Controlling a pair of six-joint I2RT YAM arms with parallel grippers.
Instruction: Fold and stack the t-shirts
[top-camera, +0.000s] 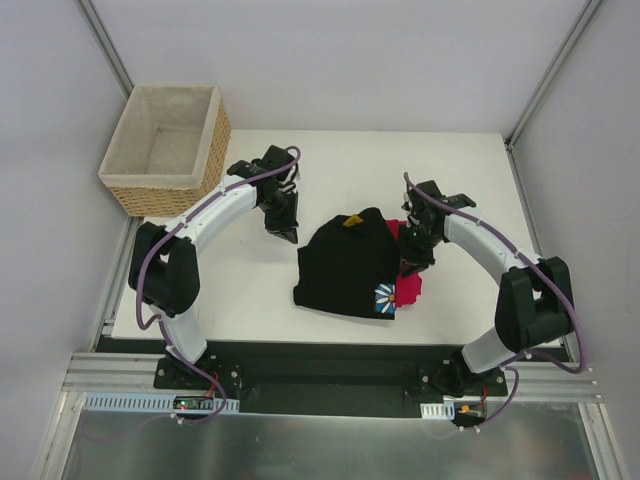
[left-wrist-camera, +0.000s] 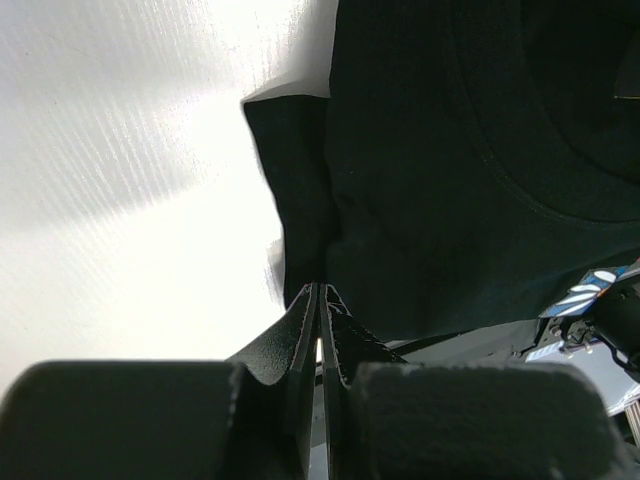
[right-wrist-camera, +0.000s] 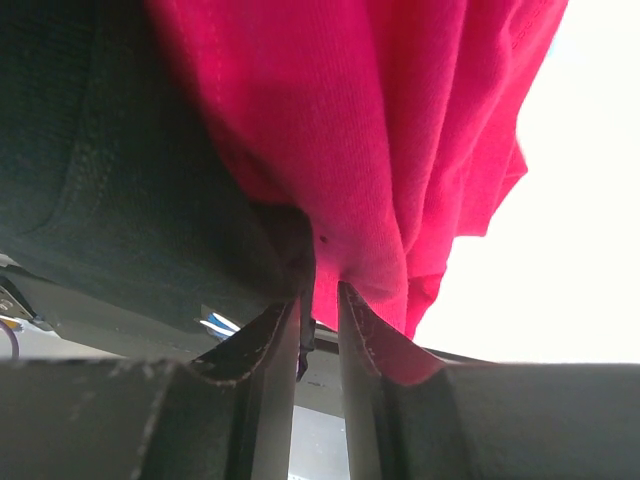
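The black t-shirt (top-camera: 345, 265) lies crumpled mid-table, its blue daisy print (top-camera: 385, 298) at the near right corner. The pinkish-red t-shirt (top-camera: 408, 290) pokes out from under its right side. My right gripper (top-camera: 412, 265) stands at that right edge. In the right wrist view the right gripper (right-wrist-camera: 320, 290) is closing on a fold of the red shirt (right-wrist-camera: 380, 130), with a strip of the black shirt (right-wrist-camera: 100, 180) caught beside it. My left gripper (top-camera: 283, 232) sits just left of the black shirt. In its own view the left gripper (left-wrist-camera: 321, 290) is shut and empty, tips at the black shirt's (left-wrist-camera: 450, 180) sleeve edge.
A wicker basket (top-camera: 215, 130) with pale lining stands at the back left corner, behind the left arm. The white table (top-camera: 240, 290) is walled by panels at the back and both sides. The arm bases sit along the near edge.
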